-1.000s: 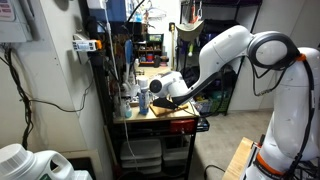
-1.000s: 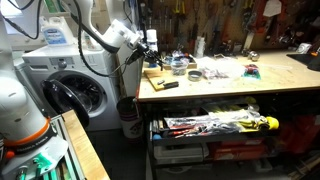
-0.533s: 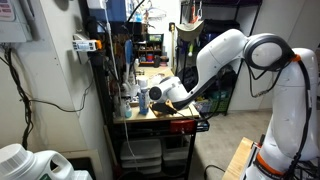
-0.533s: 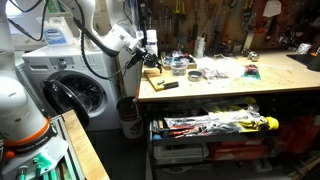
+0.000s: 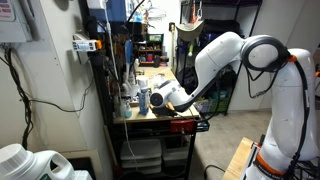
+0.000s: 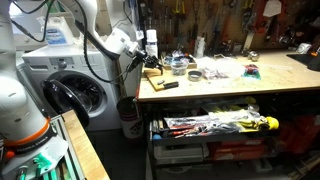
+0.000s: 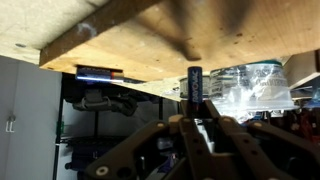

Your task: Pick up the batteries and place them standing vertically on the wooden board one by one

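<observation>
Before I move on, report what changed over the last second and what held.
The gripper sank slightly toward the wooden board at the end of the workbench, the arm dipping with it. No grasp or release can be seen. The board, the workbench and the washing machine stayed put.

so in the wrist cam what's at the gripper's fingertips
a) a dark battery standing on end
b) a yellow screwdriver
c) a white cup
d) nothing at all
a: the wrist view shows a dark cylindrical battery upright, its lower end caught between the converging tips of the gripper.
</observation>
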Available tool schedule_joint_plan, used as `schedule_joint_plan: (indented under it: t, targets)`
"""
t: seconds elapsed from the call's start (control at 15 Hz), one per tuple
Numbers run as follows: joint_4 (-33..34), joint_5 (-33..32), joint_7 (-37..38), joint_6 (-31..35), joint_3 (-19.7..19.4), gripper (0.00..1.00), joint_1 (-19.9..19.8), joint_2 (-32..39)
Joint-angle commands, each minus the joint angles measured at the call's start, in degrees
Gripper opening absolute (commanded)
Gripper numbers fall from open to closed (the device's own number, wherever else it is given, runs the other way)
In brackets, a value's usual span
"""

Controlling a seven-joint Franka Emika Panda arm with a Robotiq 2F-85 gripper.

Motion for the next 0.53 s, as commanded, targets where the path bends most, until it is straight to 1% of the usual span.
schedule_joint_plan:
  t: [0.0, 0.2, 0.27, 0.33, 0.47]
  targets:
    - [-0.62, -2.29, 2.57, -1.55, 0.67, 0.04, -0.08, 0.71]
    - [-0.67, -2.43, 2.70, -1.52, 0.99, 0.04, -0.06, 0.87]
    - [-0.66, -2.36, 2.61, -1.55, 1.08, 0.26, -0.07, 0.90]
    - [-0.66, -2.36, 2.50, -1.51, 1.15, 0.43, -0.10, 0.88]
    - [-0.70, -2.49, 2.53, -1.65, 1.24, 0.55, -0.05, 0.74]
